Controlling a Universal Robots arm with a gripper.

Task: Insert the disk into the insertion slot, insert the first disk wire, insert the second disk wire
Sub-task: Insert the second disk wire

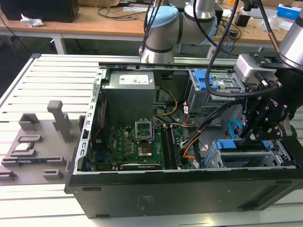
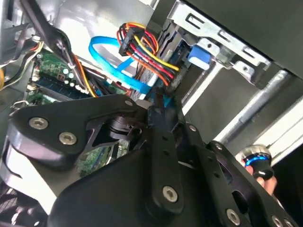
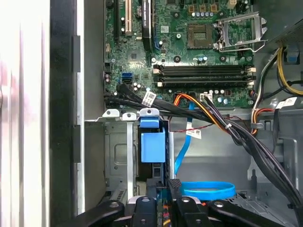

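The disk (image 1: 246,157) lies inside the insertion slot (image 1: 284,158), a grey metal cage at the case's front corner on the exterior view's right. Its blue carrier (image 1: 226,144) (image 3: 153,146) shows at the cage's open end. My gripper (image 1: 247,137) (image 2: 157,101) (image 3: 162,185) hangs just above that end, its fingers (image 2: 163,137) pressed together on the end of a flat blue wire (image 2: 120,66) (image 3: 208,190). A bundle of red, yellow and black wires (image 2: 147,56) with a black plug hangs loose just beyond the fingertips.
The open computer case (image 1: 180,194) holds a green motherboard (image 1: 137,142) (image 3: 189,42), a power supply (image 1: 130,90) and a larger grey cage with a blue latch (image 1: 208,87). Black cable bundles (image 3: 236,132) cross beside the slot. Grey fixtures (image 1: 33,146) sit on the slatted table (image 1: 57,75).
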